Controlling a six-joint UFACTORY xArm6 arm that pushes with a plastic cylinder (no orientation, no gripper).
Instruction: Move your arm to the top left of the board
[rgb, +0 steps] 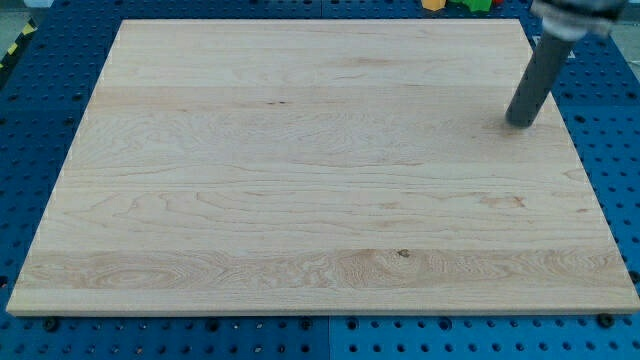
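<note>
A light wooden board (300, 170) fills most of the camera view. My dark rod comes down from the view's top right, and my tip (519, 123) rests on the board near its right edge, in the upper right part. No blocks lie on the board. Beyond the board's top edge, a yellow block (432, 4) and a green block (477, 4) show only partly, cut off by the frame; their shapes cannot be made out. My tip is well below and to the right of them.
The board lies on a blue perforated table (40, 90) that shows on all sides. A yellow-black striped strip (18, 45) runs at the view's top left corner.
</note>
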